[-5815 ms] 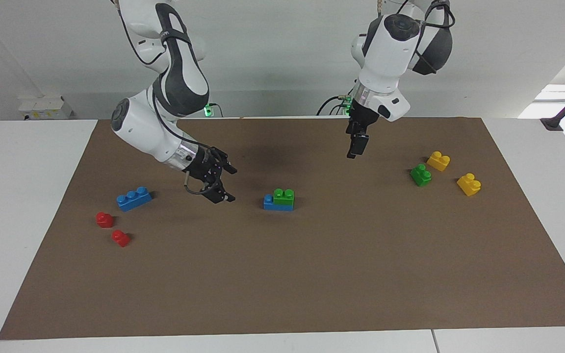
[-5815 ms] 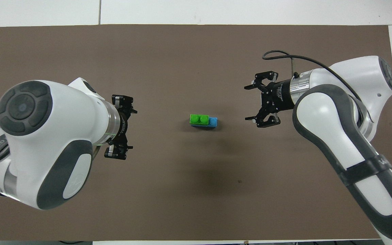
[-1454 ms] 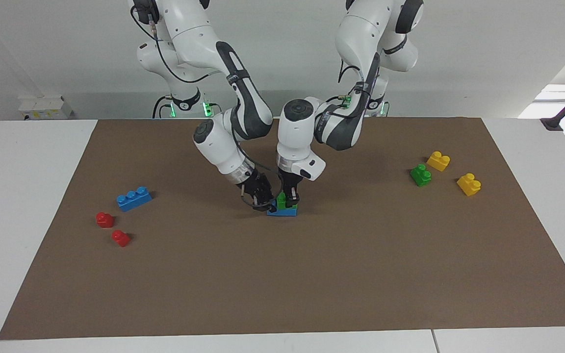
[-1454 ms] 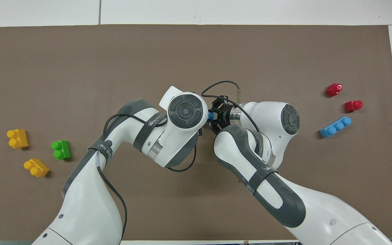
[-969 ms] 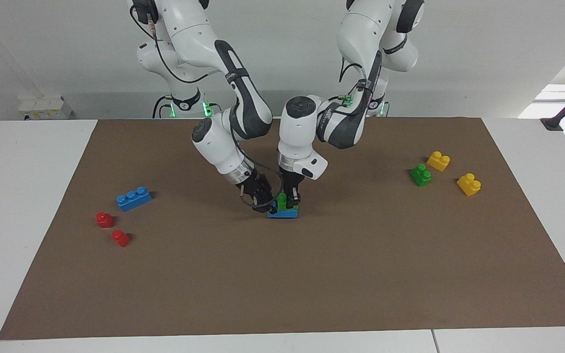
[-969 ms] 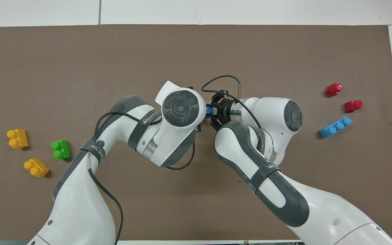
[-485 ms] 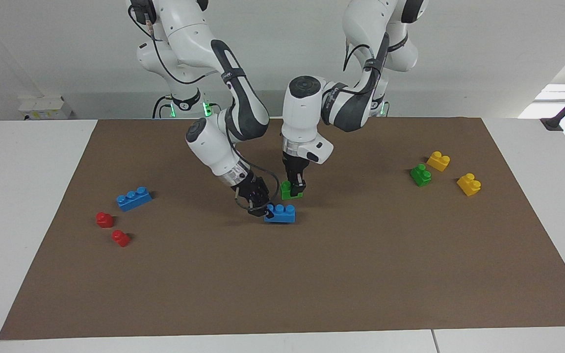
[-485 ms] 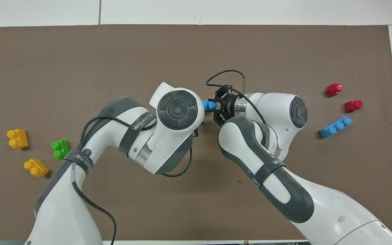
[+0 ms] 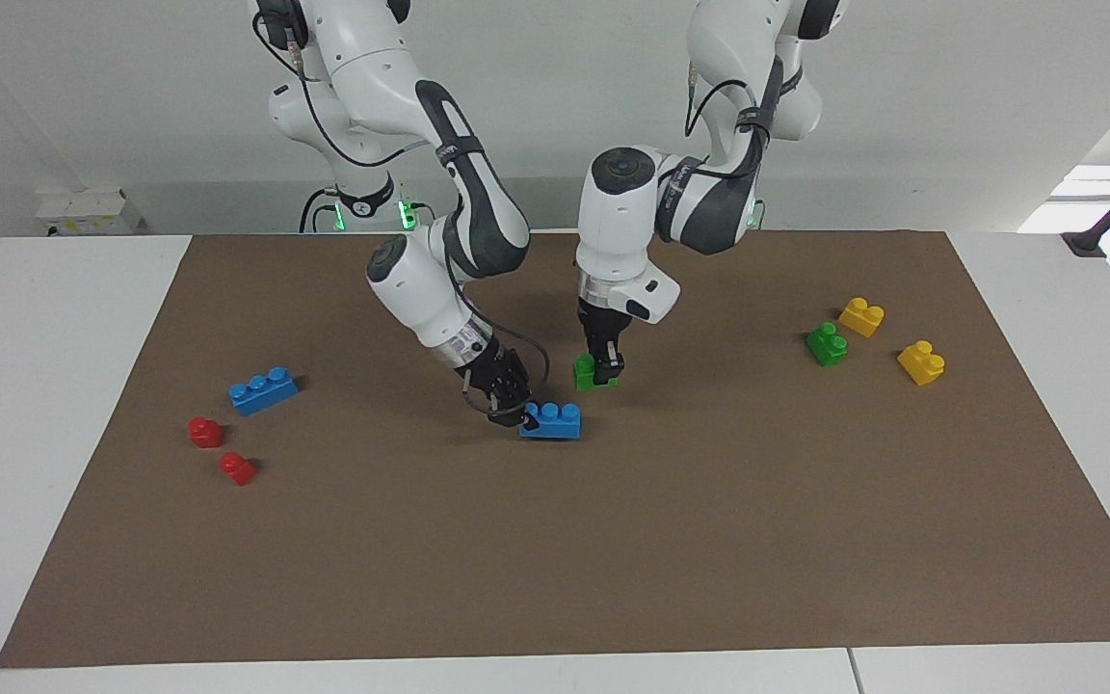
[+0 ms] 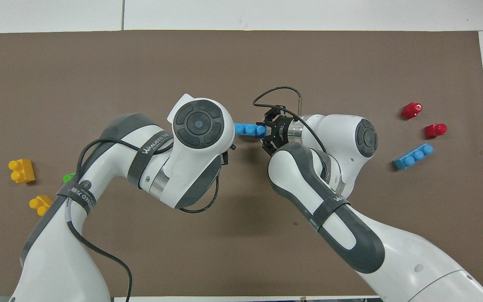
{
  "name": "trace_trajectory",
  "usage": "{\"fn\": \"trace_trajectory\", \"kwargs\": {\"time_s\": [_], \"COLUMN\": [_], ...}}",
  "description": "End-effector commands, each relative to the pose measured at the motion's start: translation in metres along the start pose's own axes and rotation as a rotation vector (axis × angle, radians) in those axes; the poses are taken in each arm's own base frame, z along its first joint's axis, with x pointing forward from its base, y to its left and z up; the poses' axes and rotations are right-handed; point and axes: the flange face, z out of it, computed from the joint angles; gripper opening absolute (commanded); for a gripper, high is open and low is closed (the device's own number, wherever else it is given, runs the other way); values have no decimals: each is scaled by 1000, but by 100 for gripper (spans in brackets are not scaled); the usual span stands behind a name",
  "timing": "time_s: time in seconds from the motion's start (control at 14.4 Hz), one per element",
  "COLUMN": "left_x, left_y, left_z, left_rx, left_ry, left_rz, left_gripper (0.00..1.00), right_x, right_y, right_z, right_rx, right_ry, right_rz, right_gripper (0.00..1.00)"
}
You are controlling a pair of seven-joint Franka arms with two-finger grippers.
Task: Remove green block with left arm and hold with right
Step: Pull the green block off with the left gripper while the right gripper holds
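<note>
My left gripper [image 9: 603,370] is shut on the green block [image 9: 592,376] and holds it well above the mat, apart from the blue three-stud brick [image 9: 552,420] it sat on. My right gripper [image 9: 516,413] is shut on the end of that blue brick, which it holds off the mat. In the overhead view the blue brick [image 10: 246,129] shows between the two wrists, with the right gripper [image 10: 264,132] at its end. The left arm's wrist [image 10: 197,123] hides the left gripper and the green block there.
A twin green brick [image 9: 827,344] and two yellow bricks [image 9: 861,316] [image 9: 921,362] lie toward the left arm's end of the brown mat [image 9: 613,559]. A second blue brick [image 9: 263,390] and two red pieces [image 9: 205,431] [image 9: 237,468] lie toward the right arm's end.
The left gripper has pulled the green block off the blue brick, lifted it and moved it toward the left arm's end. The right gripper has kept its hold on the blue brick.
</note>
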Motion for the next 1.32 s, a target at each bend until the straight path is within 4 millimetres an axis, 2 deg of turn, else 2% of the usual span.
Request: {"fn": "trace_trajectory", "kwargs": {"time_s": [0.0, 0.21, 0.42, 0.48, 0.76, 0.9, 1.11, 1.25], "left_x": [31, 60, 98, 109, 152, 175, 204, 229], "left_y": [6, 21, 37, 42, 62, 70, 83, 92], "left_z": [-1, 4, 11, 12, 16, 20, 21, 22], "left_rx": [14, 22, 34, 36, 45, 43, 21, 17], "left_ry": [19, 29, 37, 39, 43, 42, 39, 40], "left_rz": [51, 122, 198, 221, 306, 372, 446, 496], "left_gripper": [0, 0, 0, 0, 0, 0, 0, 0], "right_x": [0, -2, -10, 2, 66, 123, 191, 224], "right_y": [-4, -8, -23, -35, -73, -91, -93, -89], "right_z": [4, 0, -11, -21, -83, -124, -163, -182], "right_rx": [20, 24, 30, 20, -31, -79, -143, -165], "right_ry": [-11, -16, -37, -40, -56, -44, -74, -51], "right_rz": [13, 13, -5, -8, -89, -124, -178, -209], "right_gripper": [0, 0, 0, 0, 0, 0, 0, 0]}}
